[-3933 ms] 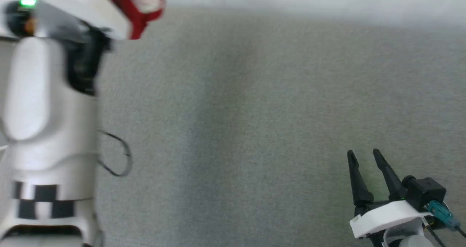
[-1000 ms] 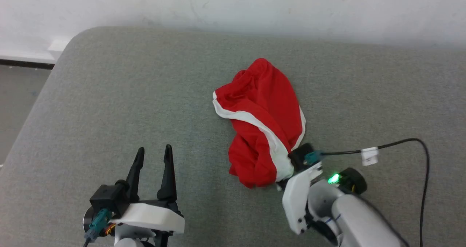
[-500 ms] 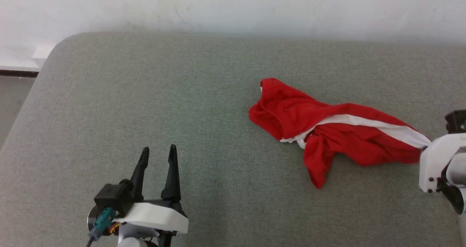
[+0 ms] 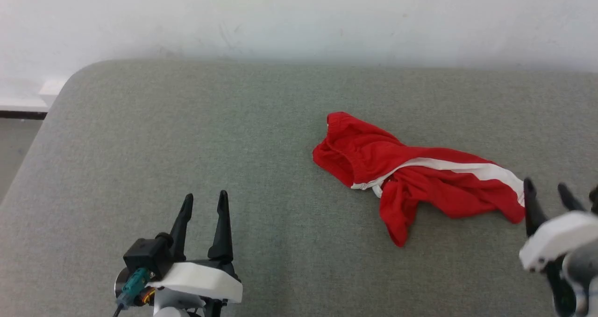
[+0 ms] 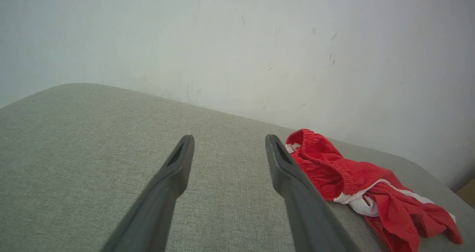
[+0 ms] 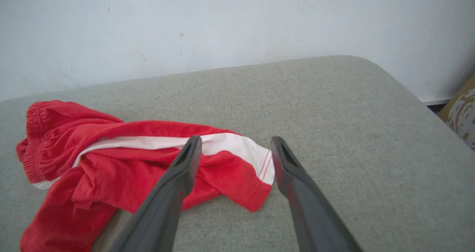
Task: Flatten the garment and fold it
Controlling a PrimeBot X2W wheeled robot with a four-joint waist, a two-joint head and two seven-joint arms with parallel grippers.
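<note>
Garment (image 4: 420, 181) now freed from right gripper (image 4: 545, 185), jaws apart.

Before me: a grey-green upholstered pad (image 4: 187, 135) w/ rounded corners and a woven texture, running L to R. A white wall (image 4: 299, 18) rises right behind its far edge, w/ faint scuffs (image 5: 330, 55) on the paint, seen from my L wrist. Far L, past the pad's corner: a white skirting block (image 4: 49, 89), a dark strip (image 4: 21, 115) below it, then grey floor (image 4: 14, 153). Far R, from my R wrist: a brown, pale-mottled object (image 6: 462, 113), cut by the frame edge; can't tell what.
</note>
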